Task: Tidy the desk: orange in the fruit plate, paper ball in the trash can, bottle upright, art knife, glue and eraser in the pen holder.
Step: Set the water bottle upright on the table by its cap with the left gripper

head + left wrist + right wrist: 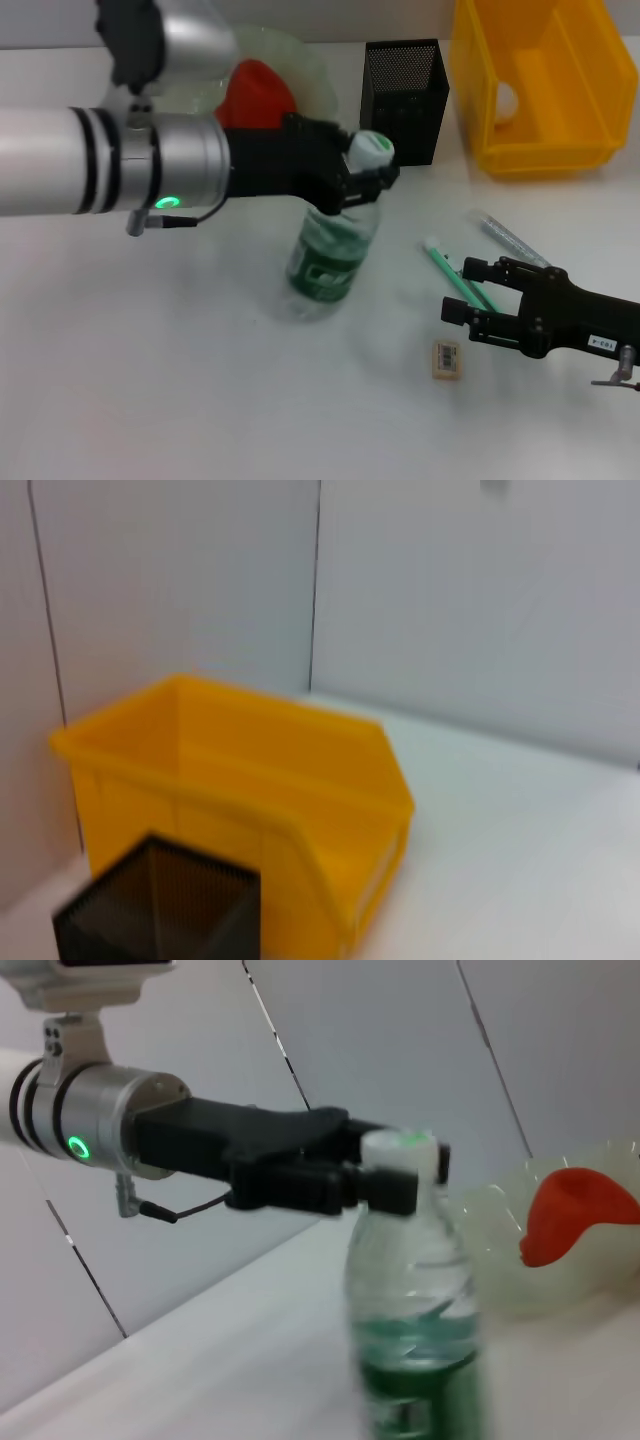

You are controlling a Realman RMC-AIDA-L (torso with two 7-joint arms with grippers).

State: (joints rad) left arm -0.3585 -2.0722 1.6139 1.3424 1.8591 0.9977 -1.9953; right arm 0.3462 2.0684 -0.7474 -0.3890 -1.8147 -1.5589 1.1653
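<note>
The bottle (330,255) is held tilted over the middle of the white desk (150,380), its neck clamped just under the white cap (371,147) by the left gripper (365,180), with plain pale wall panels behind. The head view alone shows the eraser (447,359), the green-and-white stick (455,275) and a clear pen-like item (508,238) near the right gripper (462,295), whose fingers are spread wide and hold nothing. The right wrist view shows the fruit plate (520,1260) holding an orange-red object (570,1215) that is half hidden behind the left arm in the head view, while the left wrist view shows only the yellow bin (250,790) and the cropped black mesh pen holder (160,905).
</note>
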